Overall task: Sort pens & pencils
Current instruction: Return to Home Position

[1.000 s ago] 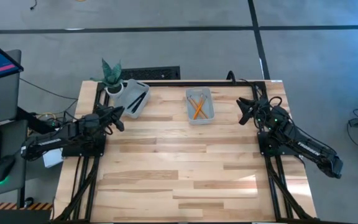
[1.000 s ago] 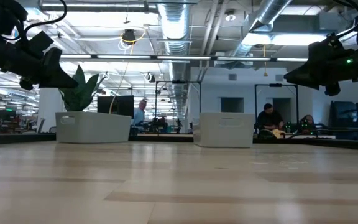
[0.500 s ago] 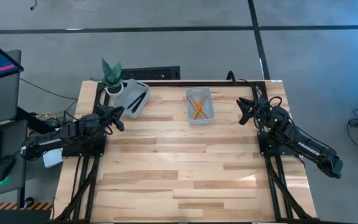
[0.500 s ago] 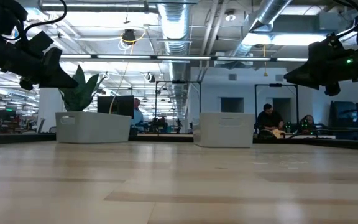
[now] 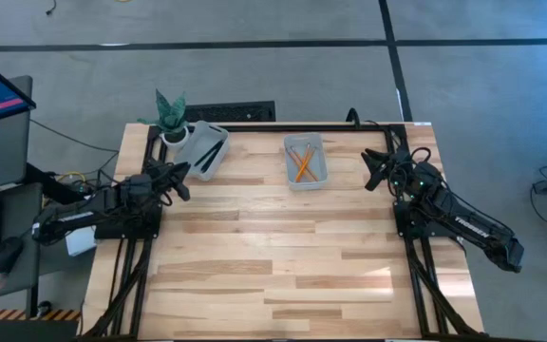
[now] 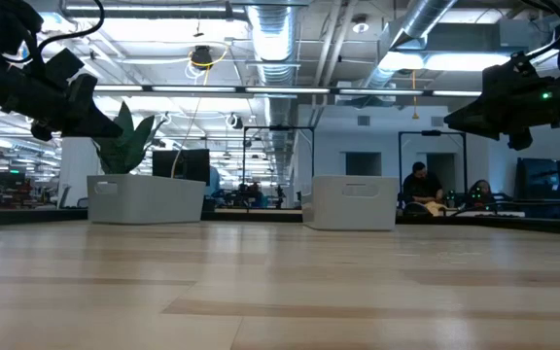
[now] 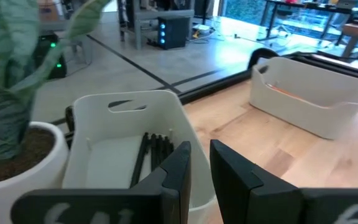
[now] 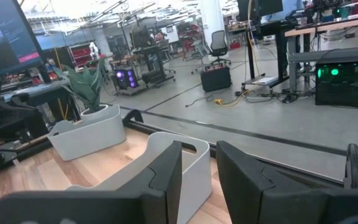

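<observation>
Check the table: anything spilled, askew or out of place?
Nothing spilled. The pens lie in the left bin and the pencils in the middle bin. The left bin sits at an angle to the table edge, beside the potted plant; the other is square. No stray sticks on the table.

Pens (image 7: 152, 151) in the left bin (image 5: 200, 149), pencils (image 5: 303, 165) in the middle bin (image 5: 307, 178), apparently all.
</observation>
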